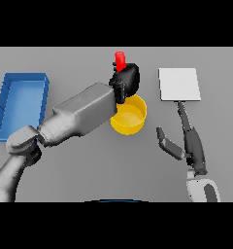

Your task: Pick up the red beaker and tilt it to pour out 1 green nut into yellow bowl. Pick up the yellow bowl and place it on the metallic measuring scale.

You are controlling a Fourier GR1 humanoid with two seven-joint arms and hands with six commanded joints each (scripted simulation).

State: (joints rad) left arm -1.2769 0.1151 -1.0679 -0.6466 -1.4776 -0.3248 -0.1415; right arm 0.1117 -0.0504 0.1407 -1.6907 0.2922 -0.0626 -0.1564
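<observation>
Head view. The left hand [126, 80], fingers curled around the red beaker [120, 60], holds it above the far rim of the yellow bowl [129, 115]; only the beaker's upper part shows above the hand. The bowl rests on the grey table [113, 165] near centre. The metallic measuring scale [179, 83], a pale square plate, lies at two o'clock from the bowl. The right hand [186, 141] hovers at four o'clock, fingers straight, thumb spread apart. A blue tray [21, 104] sits at nine o'clock.

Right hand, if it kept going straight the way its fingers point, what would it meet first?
Probably the metallic scale: the right hand points its straight fingers up the view at the near edge, though height above the table is unclear.
</observation>
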